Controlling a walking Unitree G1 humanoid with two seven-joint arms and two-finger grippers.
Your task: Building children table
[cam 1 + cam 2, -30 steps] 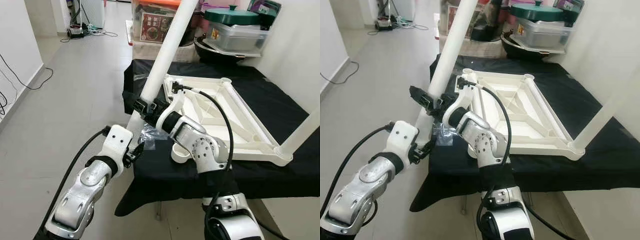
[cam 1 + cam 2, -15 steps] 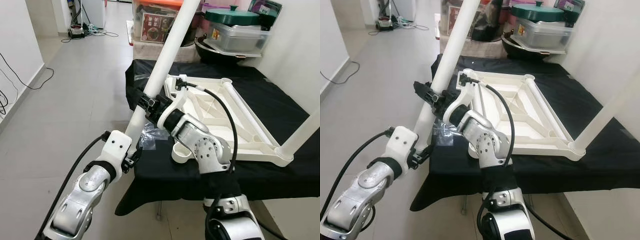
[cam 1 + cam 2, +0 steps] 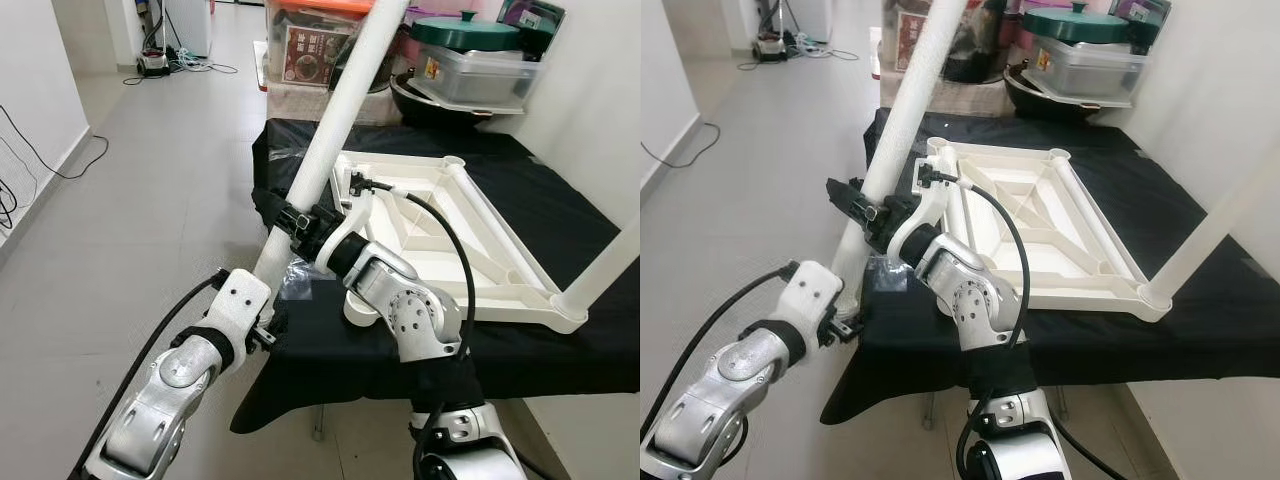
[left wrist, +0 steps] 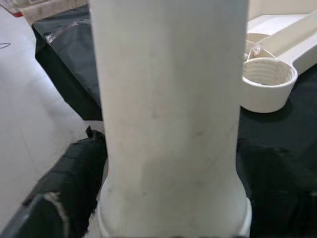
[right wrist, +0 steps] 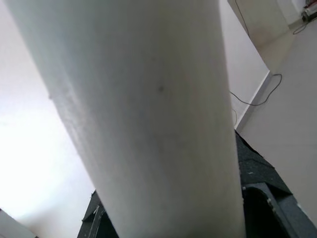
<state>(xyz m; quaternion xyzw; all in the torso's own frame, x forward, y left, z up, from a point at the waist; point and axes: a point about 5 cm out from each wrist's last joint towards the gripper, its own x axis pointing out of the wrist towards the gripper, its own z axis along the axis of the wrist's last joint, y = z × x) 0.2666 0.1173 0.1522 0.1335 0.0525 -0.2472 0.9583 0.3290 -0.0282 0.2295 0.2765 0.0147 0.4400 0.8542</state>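
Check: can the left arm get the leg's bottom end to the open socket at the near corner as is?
Probably yes. The left pincer and right pincer are both clamped on the tilted leg, whose bottom end hangs off the table edge. The socket sits close by with nothing between.

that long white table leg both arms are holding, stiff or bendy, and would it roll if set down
The table leg looks stiff: it runs straight past both grips. Being round and smooth, it would probably roll on the black cloth. Its length above the right gripper and left gripper likely makes it top-heavy.
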